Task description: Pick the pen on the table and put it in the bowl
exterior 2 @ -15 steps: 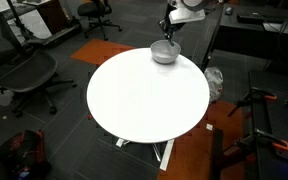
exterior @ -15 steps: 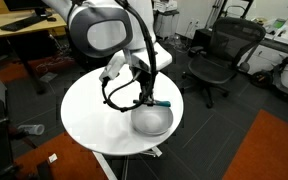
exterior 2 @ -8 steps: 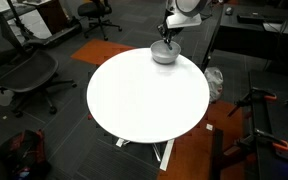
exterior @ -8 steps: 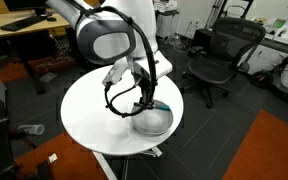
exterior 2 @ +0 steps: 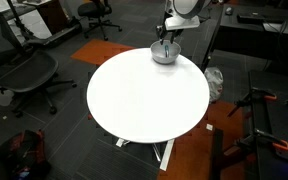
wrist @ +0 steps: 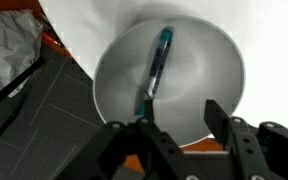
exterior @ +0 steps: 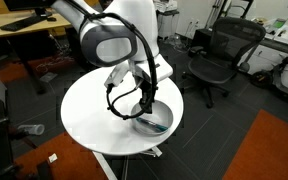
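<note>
The teal-green pen [wrist: 155, 70] lies loose inside the grey-white bowl [wrist: 219, 75], slanting across its bottom. The bowl stands near the edge of the round white table [exterior: 89, 115] and shows in both exterior views [exterior: 156, 122] [exterior 2: 164, 53]. A bit of the pen shows in the bowl in an exterior view [exterior: 158, 125]. My gripper [wrist: 179, 115] hangs just above the bowl with its fingers apart and nothing between them; it also shows in both exterior views [exterior: 144, 103] [exterior 2: 165, 38].
Black office chairs [exterior: 219, 55] [exterior 2: 24, 75] stand around the table. A wooden desk [exterior: 24, 25] is at the back. Orange carpet [exterior: 269, 150] lies beyond the table. A crumpled plastic bag [wrist: 9, 55] lies on the floor below the table edge.
The pen was in my gripper above the bowl; now it lies in the bowl and my fingers are open. The arm has dropped slightly toward the bowl.
</note>
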Available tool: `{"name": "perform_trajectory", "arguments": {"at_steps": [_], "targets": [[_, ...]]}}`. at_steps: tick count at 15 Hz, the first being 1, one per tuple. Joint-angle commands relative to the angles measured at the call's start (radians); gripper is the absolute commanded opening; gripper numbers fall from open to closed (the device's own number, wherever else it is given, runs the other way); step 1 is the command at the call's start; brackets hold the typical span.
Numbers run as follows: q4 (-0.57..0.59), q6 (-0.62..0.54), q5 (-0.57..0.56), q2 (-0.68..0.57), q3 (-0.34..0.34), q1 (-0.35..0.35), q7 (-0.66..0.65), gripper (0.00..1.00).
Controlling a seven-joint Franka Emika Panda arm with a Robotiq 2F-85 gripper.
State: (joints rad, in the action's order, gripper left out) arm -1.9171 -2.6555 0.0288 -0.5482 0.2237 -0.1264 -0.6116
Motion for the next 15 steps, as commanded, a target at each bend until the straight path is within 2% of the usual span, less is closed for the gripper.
{"name": "perform_trajectory", "arguments": {"at_steps": [1,3,15], "targets": [[0.019,0.008,0.033,-0.004,0.007,0.005,0.035,0.88],[0.016,0.005,0.033,-0.002,0.007,0.005,0.035,1.00],[0.008,0.003,0.025,-0.004,0.019,0.017,0.017,1.00]]}}
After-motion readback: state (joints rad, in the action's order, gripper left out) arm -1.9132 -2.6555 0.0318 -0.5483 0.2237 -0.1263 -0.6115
